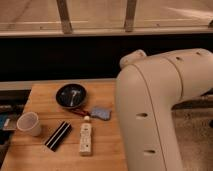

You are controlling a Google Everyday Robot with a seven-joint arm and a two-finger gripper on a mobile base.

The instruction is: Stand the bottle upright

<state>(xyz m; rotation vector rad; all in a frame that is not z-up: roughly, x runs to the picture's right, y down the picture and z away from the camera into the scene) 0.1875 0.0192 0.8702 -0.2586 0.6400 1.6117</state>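
Five things sit on the wooden table (40,155). At far left is a white cup (29,123), upright, then a black striped bar (58,135) lying aslant. Behind it is a dark pan (71,95), which seems to have a reddish handle, though that part is hard to read.

The bottle (86,138) lies flat just right of the bar, near the table's front edge, with its pale cap pointing away toward the pan. A small blue object (101,113) rests just beyond the cap. The robot's white arm (150,110) fills the right side. The gripper is out of view (its jaws stand part open, and nothing on the table is touched).

To do this step well, I would grasp across the bottle's narrow width near the cap end. Then tip it up about its base and release only once it stands flat, clear of the bar.

The table is butcher-block wood, with speckled floor (195,135) to its right. A dark wall band and glazed railing run behind.
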